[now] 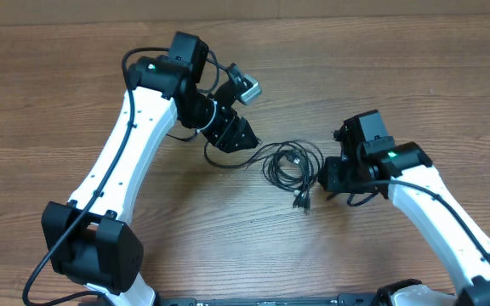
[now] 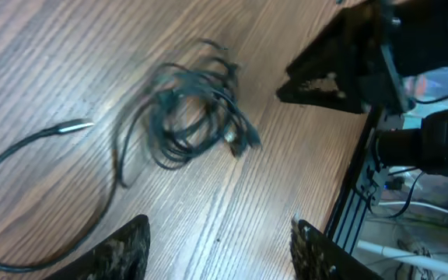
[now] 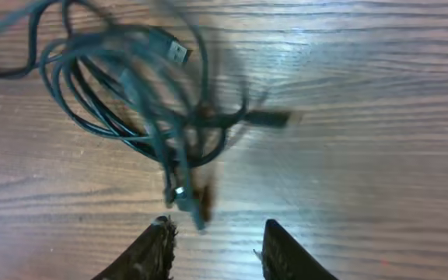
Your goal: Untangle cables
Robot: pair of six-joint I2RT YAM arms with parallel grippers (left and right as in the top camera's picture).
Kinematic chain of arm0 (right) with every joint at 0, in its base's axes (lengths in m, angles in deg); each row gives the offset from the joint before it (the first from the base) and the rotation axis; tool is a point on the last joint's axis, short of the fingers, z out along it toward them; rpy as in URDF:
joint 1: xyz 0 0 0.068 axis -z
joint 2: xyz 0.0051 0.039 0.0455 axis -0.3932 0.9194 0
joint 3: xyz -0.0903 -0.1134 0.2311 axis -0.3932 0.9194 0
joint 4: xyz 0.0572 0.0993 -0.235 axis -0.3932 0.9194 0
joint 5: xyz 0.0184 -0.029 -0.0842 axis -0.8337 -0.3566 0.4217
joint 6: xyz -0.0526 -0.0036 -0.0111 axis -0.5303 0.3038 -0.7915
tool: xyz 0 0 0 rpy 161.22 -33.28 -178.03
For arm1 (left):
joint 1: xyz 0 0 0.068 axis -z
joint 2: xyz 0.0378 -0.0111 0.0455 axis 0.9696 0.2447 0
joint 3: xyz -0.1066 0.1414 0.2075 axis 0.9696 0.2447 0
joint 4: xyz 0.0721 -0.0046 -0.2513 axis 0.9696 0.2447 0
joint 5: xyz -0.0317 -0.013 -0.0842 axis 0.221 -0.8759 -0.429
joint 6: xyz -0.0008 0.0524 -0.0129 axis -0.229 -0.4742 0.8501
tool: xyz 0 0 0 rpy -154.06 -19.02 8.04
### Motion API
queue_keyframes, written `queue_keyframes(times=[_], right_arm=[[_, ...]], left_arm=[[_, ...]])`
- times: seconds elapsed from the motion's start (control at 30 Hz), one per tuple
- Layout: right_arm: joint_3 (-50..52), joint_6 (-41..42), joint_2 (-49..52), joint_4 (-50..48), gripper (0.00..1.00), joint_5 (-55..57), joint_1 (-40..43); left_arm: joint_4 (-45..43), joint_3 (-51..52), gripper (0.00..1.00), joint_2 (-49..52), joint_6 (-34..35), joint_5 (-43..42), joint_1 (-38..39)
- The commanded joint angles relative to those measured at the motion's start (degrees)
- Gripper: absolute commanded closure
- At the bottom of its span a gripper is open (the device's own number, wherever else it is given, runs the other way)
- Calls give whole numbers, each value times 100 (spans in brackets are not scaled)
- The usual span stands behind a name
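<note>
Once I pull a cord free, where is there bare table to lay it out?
Bare wood: the near stretch of table in front of the cables, and the far right corner beyond the right gripper. Crowded: the middle, where the bundle sits hemmed between that gripper and the left gripper.

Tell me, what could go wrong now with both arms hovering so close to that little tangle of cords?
1. The cables lie in overlapping loops, so the open right gripper, close beside them, might pinch several strands at once and drag the whole bundle.
2. The left gripper is also open nearby. Pulling from both sides could tighten the tangle, or the two could bump.
</note>
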Motion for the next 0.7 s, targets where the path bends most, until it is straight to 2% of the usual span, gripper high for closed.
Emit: queue_keyframes(times=[0.0,0.1,0.27,0.4,0.67], right_arm=[[-31,-55,229,-170,67,-625,4],[-31,-50,332,-341,67,-1005,4],[-31,2,339,-407,67,-887,11],[-31,520,339,-317,67,-369,11],[-37,1388,332,-271,60,-70,125]], left_arm=[[-55,146,42,-151,15,-20,155],[-111,166,43,-149,15,-15,275],[-138,173,46,-138,35,282,487],[-205,173,47,-13,334,743,625],[-396,173,48,597,470,1021,697]])
